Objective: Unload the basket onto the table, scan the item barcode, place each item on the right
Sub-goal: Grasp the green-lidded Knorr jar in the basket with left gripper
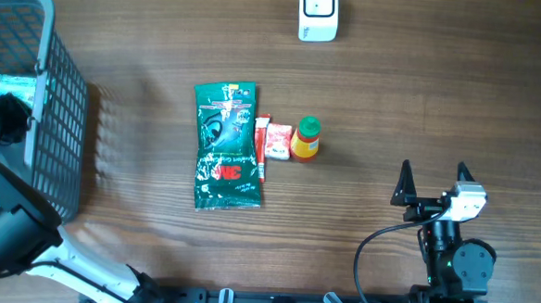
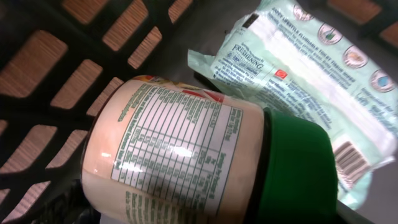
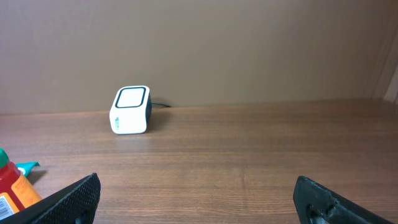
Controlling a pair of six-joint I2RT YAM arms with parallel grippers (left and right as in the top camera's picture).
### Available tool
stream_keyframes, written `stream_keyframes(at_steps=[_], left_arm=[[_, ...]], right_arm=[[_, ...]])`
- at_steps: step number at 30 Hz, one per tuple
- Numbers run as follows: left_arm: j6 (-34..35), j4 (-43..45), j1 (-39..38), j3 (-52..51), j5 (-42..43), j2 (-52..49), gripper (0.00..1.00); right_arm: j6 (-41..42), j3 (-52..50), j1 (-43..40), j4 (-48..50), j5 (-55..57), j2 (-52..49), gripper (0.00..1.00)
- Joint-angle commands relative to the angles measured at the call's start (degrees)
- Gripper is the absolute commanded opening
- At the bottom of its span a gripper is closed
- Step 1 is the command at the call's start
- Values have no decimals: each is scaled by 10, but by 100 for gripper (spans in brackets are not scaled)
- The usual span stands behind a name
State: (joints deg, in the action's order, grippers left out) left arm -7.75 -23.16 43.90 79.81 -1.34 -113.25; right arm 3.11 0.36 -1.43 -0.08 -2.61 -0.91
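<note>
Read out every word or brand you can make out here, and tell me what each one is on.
"3M": red logo on the green packet.
"FRESHENING": on the pale green soft pack.
Nutrition table on the green-lidded jar: too blurred to read.
Labels on the orange bottle and red sachets: too small.

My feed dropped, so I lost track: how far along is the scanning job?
Done: four items, a green 3M pack, two red packets and an orange bottle, lie out on the table; whether scanned is not shown. In hand: the left arm is in the basket, its camera close over a green-lidded jar; no grip visible. Left: bring it to the scanner. The right gripper sits open.
</note>
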Motion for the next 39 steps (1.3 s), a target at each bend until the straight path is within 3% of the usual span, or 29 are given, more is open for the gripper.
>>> stream_keyframes(at_steps=[1,7,23,26,29,35,39], left_arm=[[34,3,-1,-2,19,78,73],[104,-4,-1,-2,26,181,75],[314,-20,-2,-2,372,461,75],[324,-24,-2,-2,370,490,78],[325,-45,-2,-2,321,500,100],[427,-117,-2,-2,146,465,100],[432,-119,-2,-2,132,421,100]], right_arm=[[-5,0,3,1,-7,1,100],[-5,0,3,1,-7,1,100],[-5,-1,3,1,-7,1,100],[-5,0,3,1,-7,1,100],[-5,0,3,1,-7,1,100],[-5,0,3,1,-7,1,100],[-5,0,3,1,-7,1,100]])
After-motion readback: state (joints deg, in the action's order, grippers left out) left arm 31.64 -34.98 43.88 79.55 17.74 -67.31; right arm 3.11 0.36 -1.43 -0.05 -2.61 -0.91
